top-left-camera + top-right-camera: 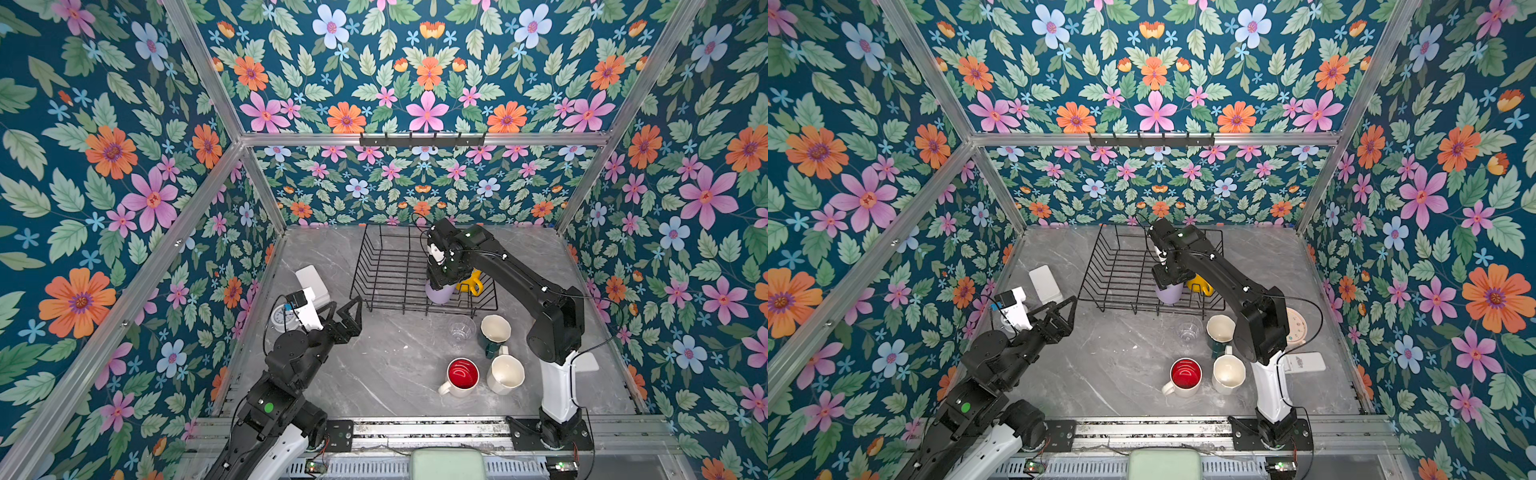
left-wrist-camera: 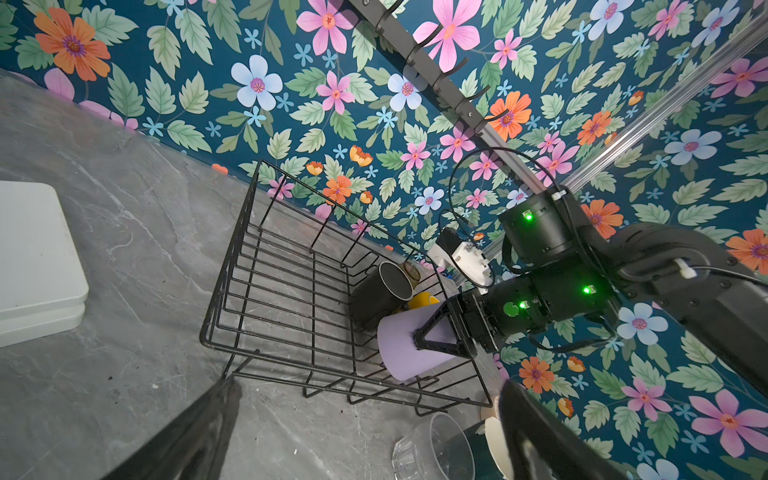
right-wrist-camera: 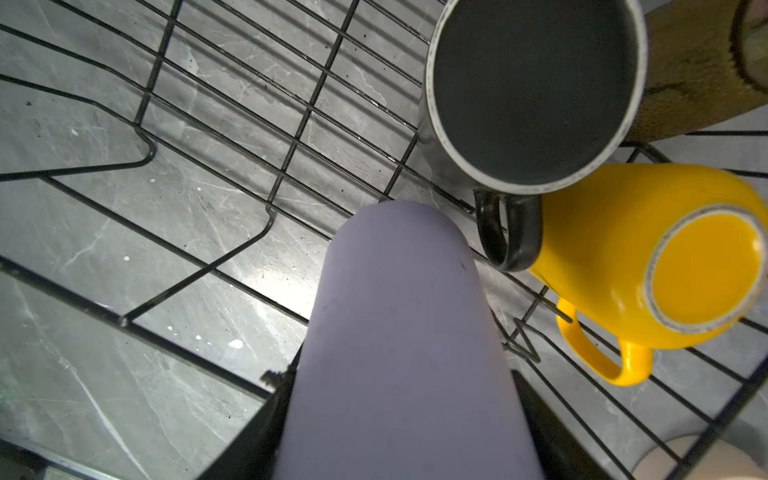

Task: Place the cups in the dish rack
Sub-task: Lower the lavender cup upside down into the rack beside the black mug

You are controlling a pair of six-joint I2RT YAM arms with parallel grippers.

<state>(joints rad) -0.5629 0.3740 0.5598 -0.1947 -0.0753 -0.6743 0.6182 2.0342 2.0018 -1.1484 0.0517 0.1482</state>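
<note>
Your right gripper [image 2: 428,332] is closed partway around the smooth lilac tumbler [image 1: 439,294], holding it down inside the black wire dish rack [image 1: 386,266] toward its front right, beside the black mug with a pale rim [image 3: 532,87] and the glossy yellow mug [image 3: 648,249], which lies tipped with its base showing. Your left gripper [image 1: 345,309] hangs with jaws spread wide and nothing between them, above the grey marble table [image 1: 374,374] just left of the rack. Outside, near the rack's front, stand the clear glass [image 1: 461,329], the dark green mug [image 1: 494,334], the white mug with a red inside [image 1: 462,376] and the cream mug [image 1: 505,374].
</note>
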